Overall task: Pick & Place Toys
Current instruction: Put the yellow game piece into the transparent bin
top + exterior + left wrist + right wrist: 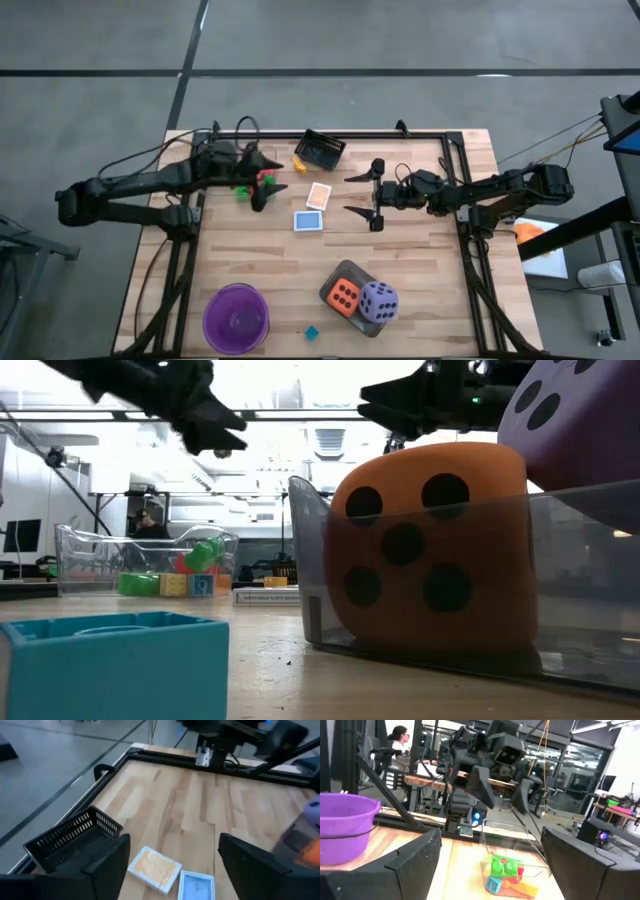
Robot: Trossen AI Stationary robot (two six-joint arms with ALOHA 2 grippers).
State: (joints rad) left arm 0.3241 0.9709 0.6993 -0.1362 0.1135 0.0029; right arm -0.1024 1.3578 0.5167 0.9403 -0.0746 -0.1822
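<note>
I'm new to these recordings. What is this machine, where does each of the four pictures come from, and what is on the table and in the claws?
Two dark robot arms work at a wooden table. One picture looks straight down, one looks level across the tabletop, and one comes from each arm's wrist.

From above, the left claw hangs over a clear container of coloured blocks; the right claw hangs near the middle, open. Nothing shows between either claw's fingers.

Between them lie an orange card and a blue card, with a black basket behind.

At the near edge, an orange die and a purple die sit in a grey tray, beside a purple bowl and a teal block.
</note>
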